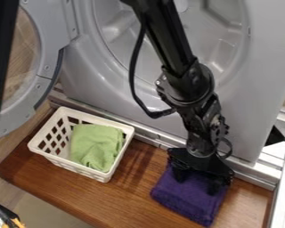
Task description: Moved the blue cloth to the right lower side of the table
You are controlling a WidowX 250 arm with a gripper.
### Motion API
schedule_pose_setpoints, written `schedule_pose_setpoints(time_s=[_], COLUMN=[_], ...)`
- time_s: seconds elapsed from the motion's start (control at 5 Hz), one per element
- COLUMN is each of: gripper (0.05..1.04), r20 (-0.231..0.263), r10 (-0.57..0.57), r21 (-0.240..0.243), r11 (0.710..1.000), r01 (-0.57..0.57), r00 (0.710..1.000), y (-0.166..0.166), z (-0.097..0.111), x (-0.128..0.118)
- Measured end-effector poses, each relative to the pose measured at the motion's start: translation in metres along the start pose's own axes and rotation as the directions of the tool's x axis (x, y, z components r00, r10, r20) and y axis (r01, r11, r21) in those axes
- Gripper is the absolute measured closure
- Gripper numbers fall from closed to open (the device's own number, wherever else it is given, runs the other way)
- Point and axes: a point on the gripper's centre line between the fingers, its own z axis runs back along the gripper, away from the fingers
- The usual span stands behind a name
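Arm (168,44): in from the top edge of the view, it drops past the round opening of the washing machine (85,71), leaning a little to the right as it goes; a black cable (133,73) bows out on its left side.
Wrist (201,144): down over the right part of the wooden bench (97,200), pointing steeply downward.
Gripper (197,180): right down at the blue cloth, fingers spread well apart, one to the left and one to the right; whether any fabric is caught between them, I cannot tell.
Blue cloth (186,198): a deep purplish blue, folded into a thick pad, lying on the bench toward its right end, under the gripper and stretching toward the front edge.
Basket (71,167): white, over on the bench's left half, with a crumpled green cloth (97,147) inside.
Door (48,53): swung open at the left, beyond the basket.
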Motion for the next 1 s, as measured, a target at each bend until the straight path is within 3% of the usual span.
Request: schedule_pose_setpoints(time_s=[0.6, 1.0], gripper=[0.085, 0.085], r20=[0.001, -0.002], r10=[-0.099, -0.103], r21=[-0.019, -0.04], r11=[0.995, 0.994], r01=[0.099, 0.103], r00=[0.995, 0.995], y=[-0.028, -0.032], z=[-0.002, -0.001], x=[-0.014, -0.019])
